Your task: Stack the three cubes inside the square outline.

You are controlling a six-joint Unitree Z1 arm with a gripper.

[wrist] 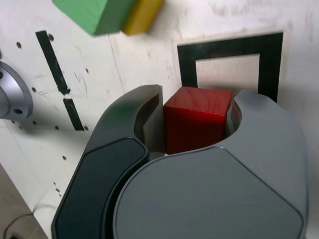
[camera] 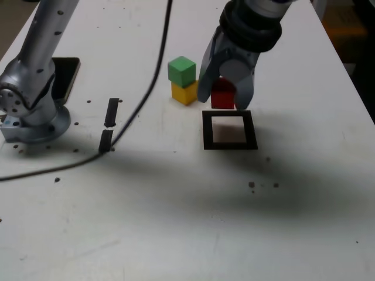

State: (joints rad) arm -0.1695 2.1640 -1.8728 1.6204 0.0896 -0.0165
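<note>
The red cube [camera: 222, 93] [wrist: 197, 119] sits between the two fingers of my gripper [camera: 224, 96] [wrist: 197, 107], which is shut on it just behind the square outline [camera: 229, 130] [wrist: 232, 47]. The outline's white centre is bare. To the exterior view's left of the gripper, the green cube [camera: 181, 69] [wrist: 92, 14] rests on top of the yellow cube [camera: 184, 92] [wrist: 142, 15]. The red cube is lifted off the table.
Two short black strips [camera: 109, 123] [wrist: 60, 79] lie on the white table [camera: 193, 211] at the exterior view's left. The arm's metal base [camera: 32, 111] stands at the left edge, beside a dark flat device [camera: 65, 77]. A black cable [camera: 146, 88] runs across the table.
</note>
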